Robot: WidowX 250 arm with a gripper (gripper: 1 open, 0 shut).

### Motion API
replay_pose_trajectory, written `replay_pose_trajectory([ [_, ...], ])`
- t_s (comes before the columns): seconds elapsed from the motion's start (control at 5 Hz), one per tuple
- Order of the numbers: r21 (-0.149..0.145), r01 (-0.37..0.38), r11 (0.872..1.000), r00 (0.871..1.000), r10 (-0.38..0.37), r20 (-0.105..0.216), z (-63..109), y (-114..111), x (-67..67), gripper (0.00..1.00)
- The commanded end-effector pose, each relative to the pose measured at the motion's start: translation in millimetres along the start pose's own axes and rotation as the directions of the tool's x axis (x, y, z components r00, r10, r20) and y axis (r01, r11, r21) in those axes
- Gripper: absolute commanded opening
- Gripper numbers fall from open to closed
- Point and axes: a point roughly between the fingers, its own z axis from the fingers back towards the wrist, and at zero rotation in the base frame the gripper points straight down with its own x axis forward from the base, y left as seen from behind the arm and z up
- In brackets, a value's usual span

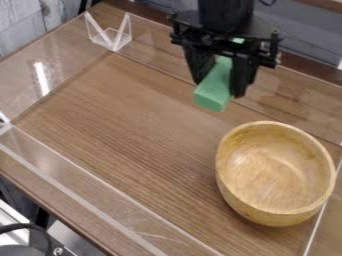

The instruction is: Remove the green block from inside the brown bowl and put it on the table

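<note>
My gripper (222, 85) hangs over the back middle of the table (120, 130), its black fingers shut on the green block (214, 92). The block is held upright, a little tilted, with its lower end above the wood. The brown bowl (275, 170) stands at the front right with nothing inside it. The gripper is up and to the left of the bowl's rim, apart from it.
Low clear acrylic walls (80, 190) border the tabletop on all sides. A clear bracket (107, 32) stands at the far left corner. The wood to the left of the bowl is bare.
</note>
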Motion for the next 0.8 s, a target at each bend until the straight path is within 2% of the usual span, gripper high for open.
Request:
replay_pose_trajectory([
  [0.0, -0.002, 0.022, 1.000, 0.998, -0.022, 0.059, 9.4, -7.1, -0.7, 0.00],
  [0.6, 0.016, 0.029, 0.999, 0.995, -0.030, 0.098, 6.0, -9.4, 1.4, 0.00],
])
